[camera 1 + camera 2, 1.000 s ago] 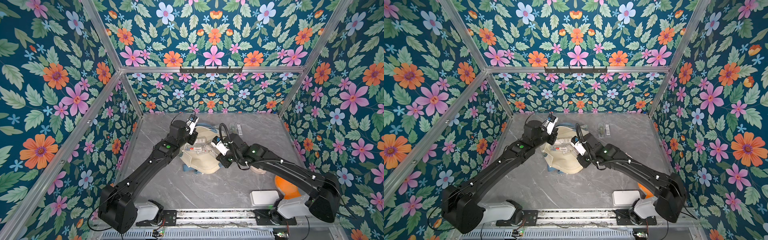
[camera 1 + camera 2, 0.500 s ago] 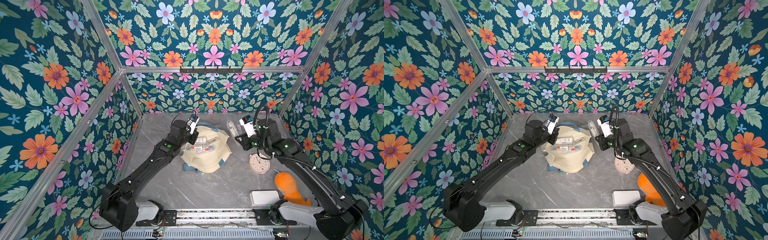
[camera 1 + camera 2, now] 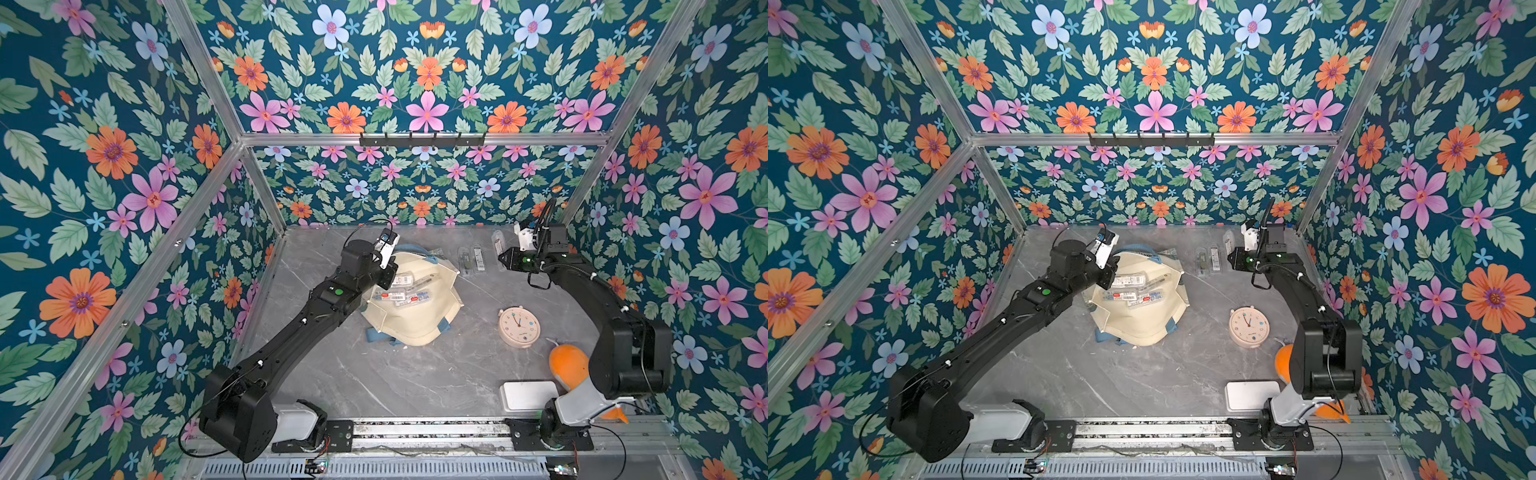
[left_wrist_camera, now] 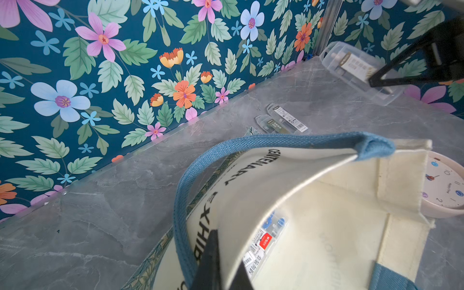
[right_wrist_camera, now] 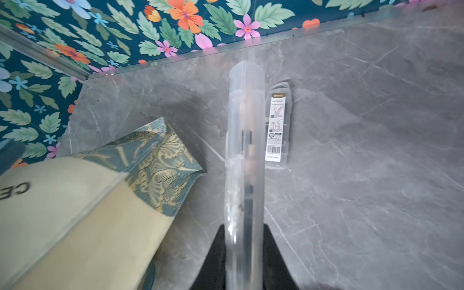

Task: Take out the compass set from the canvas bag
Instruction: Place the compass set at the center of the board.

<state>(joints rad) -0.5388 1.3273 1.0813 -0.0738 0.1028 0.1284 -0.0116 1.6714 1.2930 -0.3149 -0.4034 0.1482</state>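
A large cream canvas bag [image 3: 411,326] [image 3: 1142,326] with dusty-blue strap handles and a green paisley panel lies slumped in the middle of the grey marble-look worktop [image 3: 395,382], its mouth gaping upward. The left fingers [image 3: 387,277] [image 4: 226,272] are pinched tight on the bag's rim, right beside a blue strap on the side nearer the left wall, and hold that edge up. Down inside the bag, several clear plastic cases with red-and-white labels [image 3: 405,287] [image 4: 263,241] lie overlapping one another.

The right fingers [image 3: 500,259] [image 5: 244,253] are closed round one end of a long clear plastic compass-set case [image 5: 246,138] [image 4: 351,65]. It sticks out beyond them, raised off the worktop near the far right corner and well apart from the bag. Just beside it, two more clear labelled cases [image 3: 472,258] [image 4: 288,120] lie flat on the worktop, side by side, between the bag and the right arm.

Nearer the front, a round pale-pink alarm clock [image 3: 519,327] [image 3: 1249,326] lies face up to the right of the bag, apart from it. Past the clock sit an orange rounded object [image 3: 567,365], partly hidden behind the right arm, and a white rectangular box [image 3: 528,395] at the front edge.
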